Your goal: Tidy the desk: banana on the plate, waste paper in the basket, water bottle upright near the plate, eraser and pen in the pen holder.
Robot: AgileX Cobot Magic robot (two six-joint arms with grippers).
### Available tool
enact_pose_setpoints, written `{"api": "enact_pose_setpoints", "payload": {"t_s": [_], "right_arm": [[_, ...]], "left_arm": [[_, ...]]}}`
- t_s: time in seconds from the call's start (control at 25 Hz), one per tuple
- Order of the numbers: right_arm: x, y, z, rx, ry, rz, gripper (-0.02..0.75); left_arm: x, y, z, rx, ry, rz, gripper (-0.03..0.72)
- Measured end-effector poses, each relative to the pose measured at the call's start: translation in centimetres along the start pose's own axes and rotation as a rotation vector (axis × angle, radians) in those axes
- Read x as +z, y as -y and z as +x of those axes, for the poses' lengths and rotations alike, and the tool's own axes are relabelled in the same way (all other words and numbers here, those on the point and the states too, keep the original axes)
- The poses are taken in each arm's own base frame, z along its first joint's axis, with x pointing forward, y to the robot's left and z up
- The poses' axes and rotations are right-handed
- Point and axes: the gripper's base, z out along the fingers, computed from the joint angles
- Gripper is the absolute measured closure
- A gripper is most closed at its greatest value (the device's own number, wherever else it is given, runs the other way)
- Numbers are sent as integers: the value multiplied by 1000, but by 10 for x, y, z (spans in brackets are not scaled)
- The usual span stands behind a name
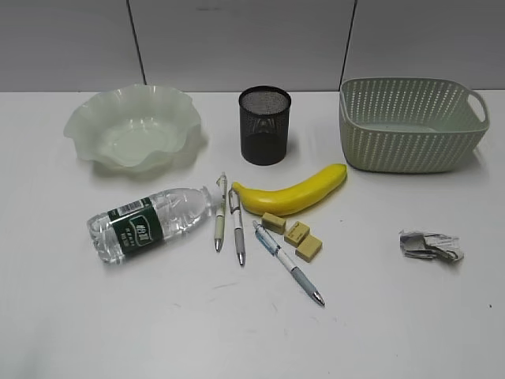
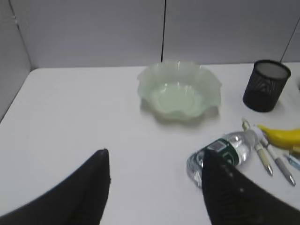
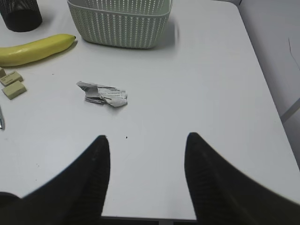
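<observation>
Task status: nothing is placed yet. All items lie loose on the worktop (image 1: 95, 316).

Item positions, exterior view:
- Banana (image 1: 293, 195): flat on the worktop at centre, in front of the pen holder (image 1: 265, 125). The plate (image 1: 134, 126), at the rear left, is empty.
- Paper (image 1: 430, 245): on the worktop at the right, well in front of the basket (image 1: 410, 122). No contents are visible in the basket.
- Bottle (image 1: 150, 223): on its side, in front of the plate, cap pointing toward the pens.
- Pens: three, lying just left of and below the banana, namely a green-white pen (image 1: 220, 212), a grey pen (image 1: 237, 227) and a blue-grey pen (image 1: 287, 263).
- Erasers (image 1: 293, 234): three small tan blocks just below the banana, close together.

Remaining work: all five placements.

Fingers:
- Left gripper (image 2: 154, 187): fingers spread wide, holding nothing. It hangs above bare worktop, left of the bottle.
- Right gripper (image 3: 146, 178): fingers spread wide, holding nothing. It hangs above bare worktop, with the paper ahead and to its left.

Limits of view:
- Neither arm appears in the exterior view.
- The left wrist view is soft. Its right finger covers part of the bottle base, and the banana is cut off at the right edge.
- The right wrist view cuts off the pen holder, the basket top and all but one pen tip.
- The pen holder interior cannot be made out through the mesh.
</observation>
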Motion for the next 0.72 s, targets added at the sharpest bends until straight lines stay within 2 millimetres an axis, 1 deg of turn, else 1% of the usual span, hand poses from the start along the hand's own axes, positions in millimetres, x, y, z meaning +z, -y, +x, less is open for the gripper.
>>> {"api": "enact_pose_setpoints", "payload": {"t_s": [0.12, 0.28, 0.36, 0.4, 0.48, 0.52, 0.6, 0.64, 0.72], "right_arm": [[0, 0, 0, 0, 0, 0, 322], [0, 0, 0, 0, 0, 0, 322], [0, 0, 0, 0, 0, 0, 322], [0, 0, 0, 0, 0, 0, 322], [0, 0, 0, 0, 0, 0, 322], [0, 0, 0, 0, 0, 0, 322], [0, 0, 0, 0, 0, 0, 322], [0, 0, 0, 0, 0, 0, 322], [0, 0, 0, 0, 0, 0, 322]], "left_arm": [[24, 2, -22, -15, 39, 25, 221], [65, 9, -48, -62, 41, 92, 221], [93, 13, -64, -40, -5, 122, 221], [103, 16, -73, -21, -21, 137, 221], [131, 23, -87, 58, -79, 168, 221], [154, 29, -90, 95, -143, 192, 221], [177, 41, -98, 169, -193, 240, 221], [193, 52, -100, 200, -229, 276, 221], [215, 71, -104, 244, -265, 330, 221]]}}
